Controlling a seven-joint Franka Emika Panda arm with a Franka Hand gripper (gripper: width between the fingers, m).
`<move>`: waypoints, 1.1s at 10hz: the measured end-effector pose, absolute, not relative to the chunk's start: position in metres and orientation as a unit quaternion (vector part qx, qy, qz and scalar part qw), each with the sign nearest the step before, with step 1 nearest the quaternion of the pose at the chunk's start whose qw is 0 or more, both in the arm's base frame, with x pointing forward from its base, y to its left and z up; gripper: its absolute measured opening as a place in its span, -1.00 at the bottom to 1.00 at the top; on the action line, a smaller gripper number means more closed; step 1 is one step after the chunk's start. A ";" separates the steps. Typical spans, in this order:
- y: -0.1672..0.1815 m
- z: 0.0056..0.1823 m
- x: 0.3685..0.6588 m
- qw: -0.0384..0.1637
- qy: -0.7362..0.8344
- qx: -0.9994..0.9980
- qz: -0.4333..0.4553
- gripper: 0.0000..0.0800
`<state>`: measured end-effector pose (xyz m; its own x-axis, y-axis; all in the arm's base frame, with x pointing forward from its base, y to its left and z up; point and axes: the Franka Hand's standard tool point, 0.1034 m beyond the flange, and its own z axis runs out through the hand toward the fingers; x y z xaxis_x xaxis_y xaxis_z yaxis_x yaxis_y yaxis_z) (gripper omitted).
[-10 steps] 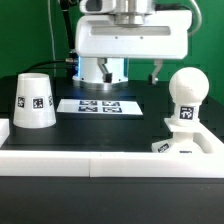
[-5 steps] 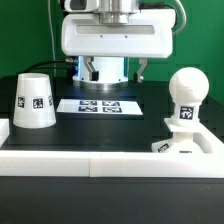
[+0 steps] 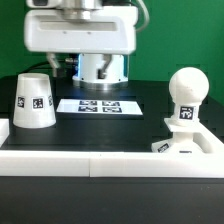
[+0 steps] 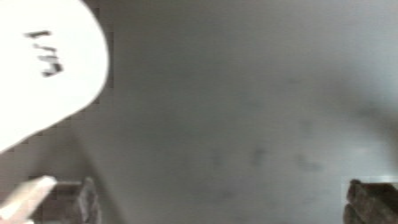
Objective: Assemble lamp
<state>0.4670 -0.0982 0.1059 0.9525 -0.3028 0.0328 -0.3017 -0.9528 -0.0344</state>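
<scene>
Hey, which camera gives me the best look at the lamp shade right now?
The exterior view. The shade stands whole there, wide end down on the table, with its tag facing the camera. The wrist view catches only a curved white piece that is probably the shade, with part of a tag.

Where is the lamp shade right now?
The shade stands rim-down on the black table at the exterior view's left, just left of the marker board, with the gripper above and behind it.
</scene>
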 end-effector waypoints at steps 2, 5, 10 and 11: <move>-0.121 0.107 0.459 0.011 0.152 -0.988 -0.020 0.75; -0.127 0.107 0.450 0.012 0.153 -0.988 -0.018 0.75; -0.130 0.092 0.437 0.001 0.147 -0.989 -0.022 0.75; -0.129 0.086 0.436 -0.002 0.145 -0.989 -0.020 0.75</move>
<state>0.4359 -0.1289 0.0865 0.9570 -0.2870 0.0409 -0.2872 -0.9579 -0.0016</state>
